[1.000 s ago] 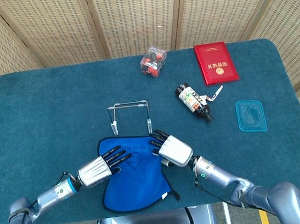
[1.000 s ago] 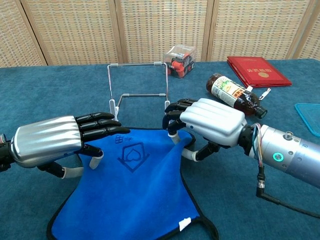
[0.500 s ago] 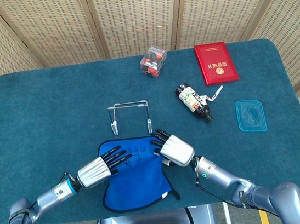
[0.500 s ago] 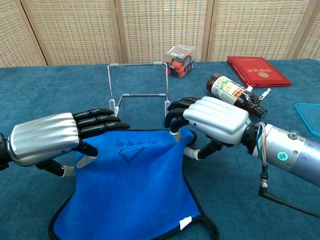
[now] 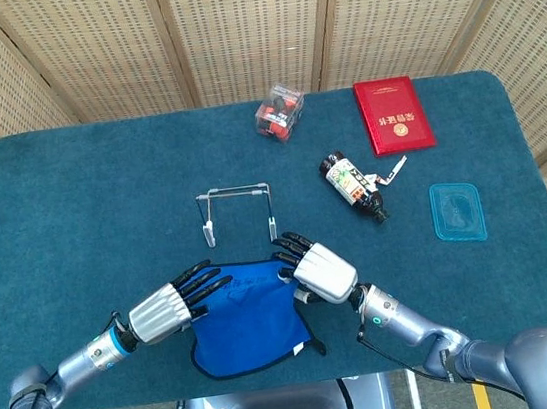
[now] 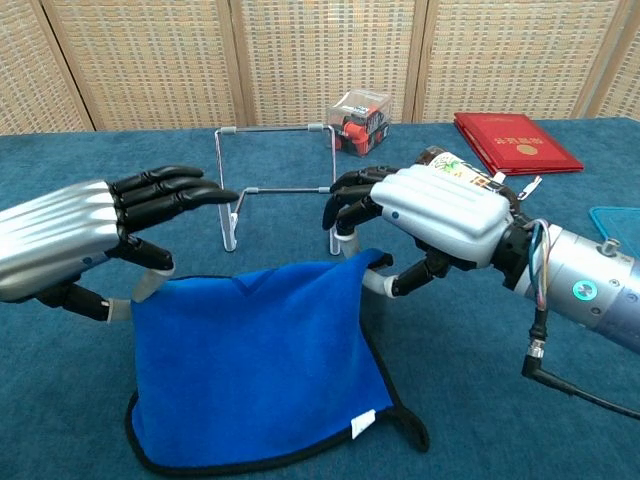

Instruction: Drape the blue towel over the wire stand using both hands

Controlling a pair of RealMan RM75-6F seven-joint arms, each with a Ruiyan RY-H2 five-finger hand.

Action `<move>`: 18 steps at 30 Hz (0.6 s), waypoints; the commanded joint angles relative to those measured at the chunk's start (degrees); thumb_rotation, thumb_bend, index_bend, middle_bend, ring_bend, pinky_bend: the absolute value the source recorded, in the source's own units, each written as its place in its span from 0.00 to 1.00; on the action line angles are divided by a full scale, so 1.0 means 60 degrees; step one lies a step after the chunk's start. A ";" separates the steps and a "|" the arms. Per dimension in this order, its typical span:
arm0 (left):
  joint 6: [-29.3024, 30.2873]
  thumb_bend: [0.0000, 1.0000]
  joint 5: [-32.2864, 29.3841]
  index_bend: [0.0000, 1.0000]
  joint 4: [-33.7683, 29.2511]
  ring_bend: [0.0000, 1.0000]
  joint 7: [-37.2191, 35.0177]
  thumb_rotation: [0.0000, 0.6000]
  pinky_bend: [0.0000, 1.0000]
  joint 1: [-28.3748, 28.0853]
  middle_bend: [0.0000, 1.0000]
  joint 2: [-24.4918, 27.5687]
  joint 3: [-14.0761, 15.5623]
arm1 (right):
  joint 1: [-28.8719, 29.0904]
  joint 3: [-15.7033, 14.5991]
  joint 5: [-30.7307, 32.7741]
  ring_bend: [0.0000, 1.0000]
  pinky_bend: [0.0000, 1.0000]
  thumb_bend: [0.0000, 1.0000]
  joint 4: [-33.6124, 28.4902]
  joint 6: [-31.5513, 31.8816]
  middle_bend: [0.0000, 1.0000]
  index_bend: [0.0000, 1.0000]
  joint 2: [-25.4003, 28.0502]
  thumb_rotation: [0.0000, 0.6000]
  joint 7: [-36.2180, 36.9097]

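1. The blue towel (image 6: 255, 365) has come up off the tabletop (image 5: 81, 199) since a second ago: its far edge, which then lay flat with a printed emblem showing, now hangs as a raised sheet, and only the near hem trails on the cloth surface.
2. The left hand (image 6: 85, 235) has risen with it; it pinches the towel's left top corner between thumb and underside fingers, the other fingers stretched out above.
3. The right hand (image 6: 435, 215) has likewise lifted and moved slightly toward the wire stand (image 6: 277, 180); it pinches the towel's right top corner, with its dark fingertips curled just in front of the stand's right leg.
4. The towel sits between the two hands, on the near side of the stand and not yet over it; in the head view its far edge lies just beside the stand's feet.
5. The stand, the bottle (image 5: 354, 188), the red booklet (image 5: 394, 113), the clear box of small items (image 5: 279, 111) and the turquoise lid (image 5: 457, 211) have not shifted.
6. The exact contact of each thumb with the cloth is partly hidden by the towel's folded corners.
7. In the chest view the bottle is mostly covered by the right hand, and the turquoise lid is cut off at the right border.
8. The emblem is only partly visible.
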 commanded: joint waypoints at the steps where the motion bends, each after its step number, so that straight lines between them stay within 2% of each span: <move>1: 0.0500 0.36 -0.0228 0.72 -0.0156 0.00 -0.0162 1.00 0.00 -0.0116 0.00 0.0173 -0.0294 | 0.0014 0.0386 0.0332 0.16 0.14 0.49 -0.1218 -0.0104 0.32 0.60 0.0530 1.00 -0.0139; 8: 0.1109 0.36 -0.0582 0.72 -0.0691 0.00 -0.0272 1.00 0.00 -0.0720 0.00 0.0497 -0.0857 | 0.0220 0.1079 0.0743 0.16 0.14 0.49 -0.2569 -0.0371 0.32 0.60 0.1047 1.00 -0.0748; 18: 0.1209 0.36 -0.0731 0.73 -0.1854 0.00 0.0115 1.00 0.00 -0.1703 0.00 0.1169 -0.1413 | 0.0482 0.2070 0.1730 0.16 0.14 0.49 -0.3483 -0.0945 0.32 0.60 0.1378 1.00 -0.1300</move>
